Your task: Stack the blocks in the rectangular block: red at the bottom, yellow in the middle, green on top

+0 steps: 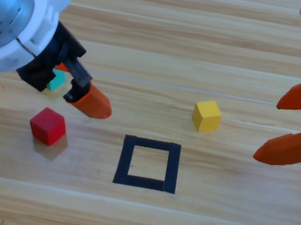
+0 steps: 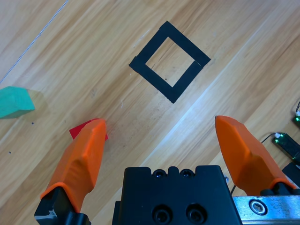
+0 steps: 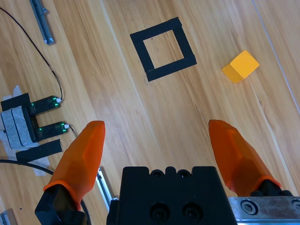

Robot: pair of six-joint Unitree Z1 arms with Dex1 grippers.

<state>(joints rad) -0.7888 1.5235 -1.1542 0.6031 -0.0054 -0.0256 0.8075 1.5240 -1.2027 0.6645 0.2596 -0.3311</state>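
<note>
The red cube [image 1: 48,125] sits on the bare wood to the left of the rectangular outline [image 1: 148,163], well apart from it, and since it forms the bottom of the stack it is judged to be the thing to be taken first. The left gripper [image 1: 75,90] is held above the table just up and to the right of it, jaws spread wide with nothing between them; in the left wrist view only a corner of the red cube [image 2: 79,130] shows beside one orange jaw, so the gripper would need to be shifted until the cube is centred between the jaws, squared to two opposite faces, then lowered before closing. The green cube [image 1: 57,80] lies just behind the left gripper, partly hidden by it, and should be kept clear of during the descent. The yellow cube [image 1: 206,115] rests up and to the right of the outline, near it. The right gripper [image 1: 281,130] waits at the right edge, also open and empty. The cubes are plain, matte and sharp-edged, likely to be gripped easily on flat faces; the outline is flat black tape, wood grain showing through its middle; the table [image 1: 137,221] is smooth, pale planking.
</note>
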